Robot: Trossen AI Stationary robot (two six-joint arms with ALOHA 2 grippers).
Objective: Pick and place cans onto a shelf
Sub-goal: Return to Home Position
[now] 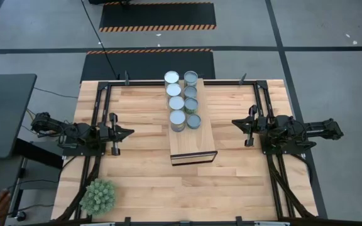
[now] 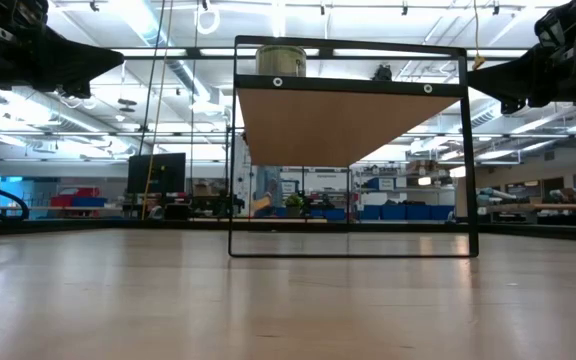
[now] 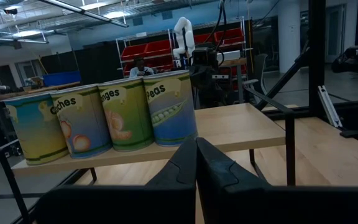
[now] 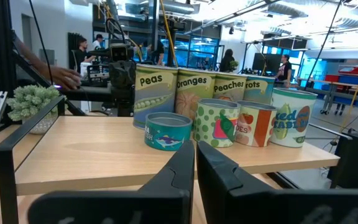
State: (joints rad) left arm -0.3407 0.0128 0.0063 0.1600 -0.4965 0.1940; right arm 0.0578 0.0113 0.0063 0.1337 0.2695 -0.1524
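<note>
Eight cans stand upright in two rows on the far half of the light-wood shelf [image 1: 192,143]: bright ones [image 1: 176,103] in the left row, duller ones [image 1: 191,105] in the right row. The left wrist view shows the tall labelled cans [image 3: 123,113]. The right wrist view shows shorter cans [image 4: 216,122] in front of them. My left gripper [image 1: 129,132] [image 3: 196,158] is shut and empty, left of the shelf. My right gripper [image 1: 235,122] [image 4: 195,160] is shut and empty, right of the shelf.
A spiky green plant ball [image 1: 98,196] sits at the table's near left corner. The shelf stands raised on a dark frame [image 2: 353,250], with one can [image 2: 280,60] showing on top in the low view. Black rails [image 1: 99,113] run along the table's sides. People stand in the room behind.
</note>
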